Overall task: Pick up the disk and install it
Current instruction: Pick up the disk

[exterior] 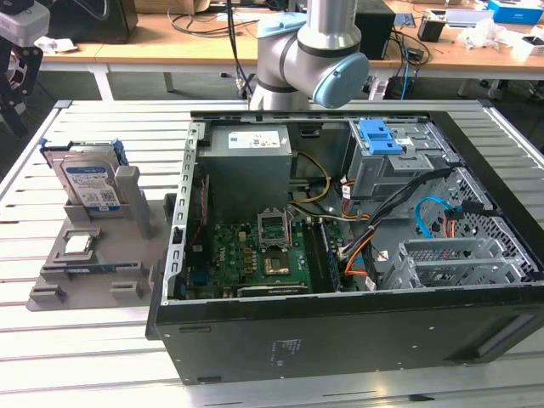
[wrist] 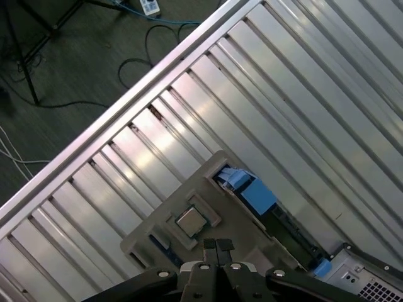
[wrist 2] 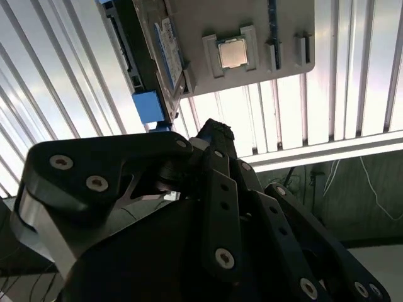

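Gripper [wrist: 218, 246] hangs clenched and empty above the grey holder [exterior: 119, 255]; dropping like that probably just knocks the upright disk [exterior: 89, 183]; no grab.

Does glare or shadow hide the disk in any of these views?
Exterior view: even light, the disk plainly lit. Second wrist view: strong glare on the table slats, the gripper dark against it, disk edge shaded. First wrist view: bright streaks on slats, disk's blue frame unaffected.
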